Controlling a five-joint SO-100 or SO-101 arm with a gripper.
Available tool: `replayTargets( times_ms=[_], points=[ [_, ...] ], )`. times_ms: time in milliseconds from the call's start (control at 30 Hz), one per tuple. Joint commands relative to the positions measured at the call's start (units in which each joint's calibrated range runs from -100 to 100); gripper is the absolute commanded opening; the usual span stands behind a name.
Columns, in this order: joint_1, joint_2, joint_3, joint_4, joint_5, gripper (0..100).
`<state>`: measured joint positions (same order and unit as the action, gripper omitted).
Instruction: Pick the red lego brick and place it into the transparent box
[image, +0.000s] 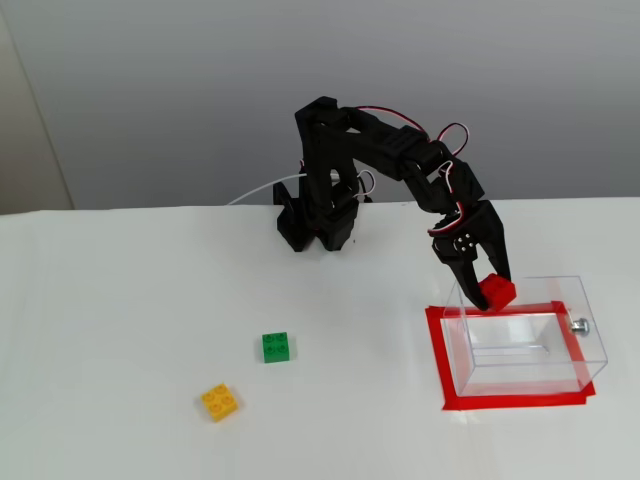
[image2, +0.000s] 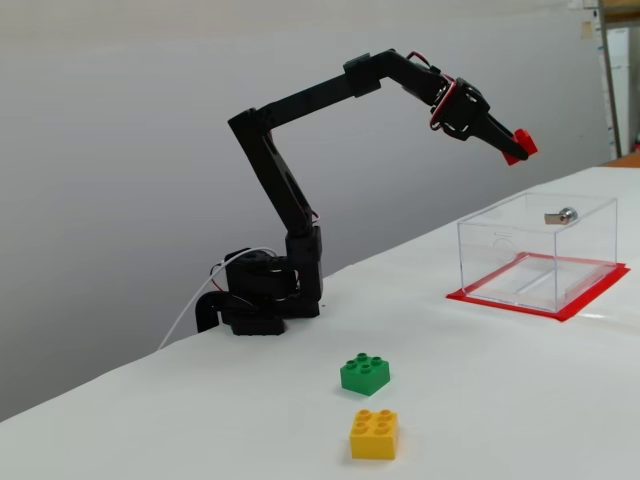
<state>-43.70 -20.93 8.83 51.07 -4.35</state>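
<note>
My gripper (image: 488, 287) is shut on the red lego brick (image: 497, 292) and holds it in the air. In a fixed view the brick (image2: 520, 145) hangs well above the open top of the transparent box (image2: 540, 248), at its near-left side. The transparent box (image: 530, 335) stands on the white table inside a red tape outline (image: 437, 350), with a small silver knob (image: 579, 325) on its right wall. The box looks empty. The black arm reaches from its base (image: 318, 215) over to the box.
A green brick (image: 276, 346) and a yellow-orange brick (image: 219, 401) lie on the white table left of the box; both also show in a fixed view, green (image2: 365, 373) and yellow-orange (image2: 374, 433). A white cable (image: 262, 190) runs behind the arm's base.
</note>
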Motion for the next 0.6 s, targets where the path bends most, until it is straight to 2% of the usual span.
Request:
replayTargets(
  times_ms=[0,333,567],
  points=[
    [-2.9,-0.1,-2.0,0.2,-0.2,2],
    [-7.1,7.5,-3.0,-0.8,-0.3,2],
    [-9.0,11.3,-3.0,-8.5,0.1,2]
  ],
)
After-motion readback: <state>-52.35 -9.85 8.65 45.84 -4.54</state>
